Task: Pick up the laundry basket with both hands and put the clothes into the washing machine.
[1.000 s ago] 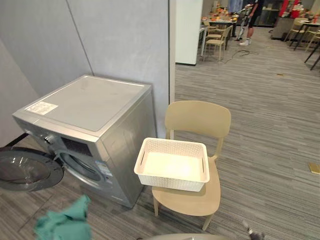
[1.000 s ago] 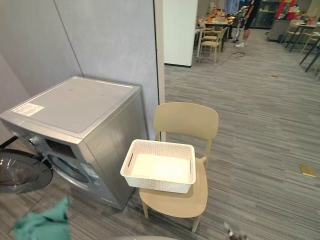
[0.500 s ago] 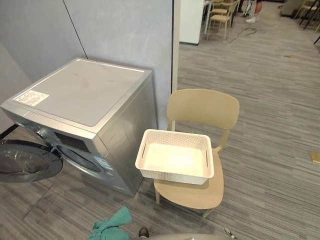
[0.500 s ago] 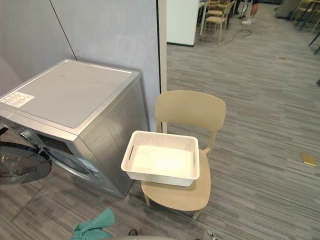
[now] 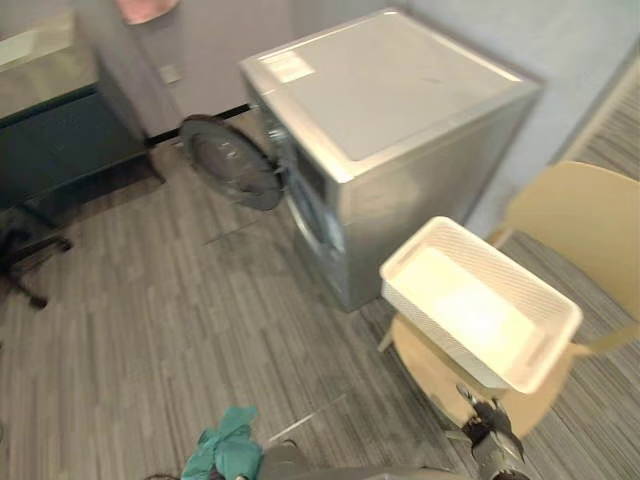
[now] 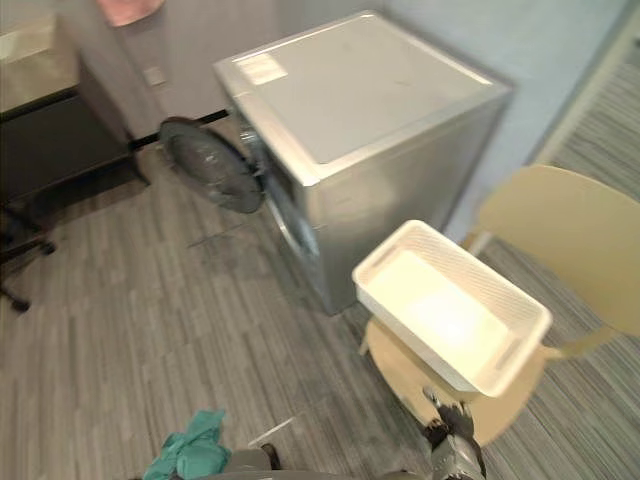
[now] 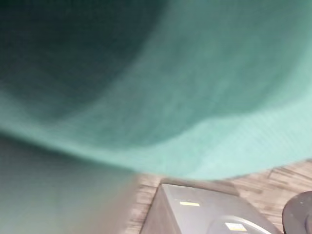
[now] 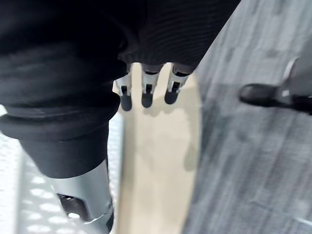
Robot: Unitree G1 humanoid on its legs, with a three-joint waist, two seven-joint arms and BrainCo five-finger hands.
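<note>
Basket: white, empty, on chair beside washer, door open. Cloth: green, bunched, well apart from basket, covering left hand; grip there cannot tell. Right hand: released, fingers straight, over chair seat edge.

So the washer door hangs wide open, bare floor in front, but the basket on the chair crowds the right side.

We log a grey plank floor, pale wall at 1 o'clock, beige chair at 3 o'clock, dark desk with pale top at 10 o'clock.
</note>
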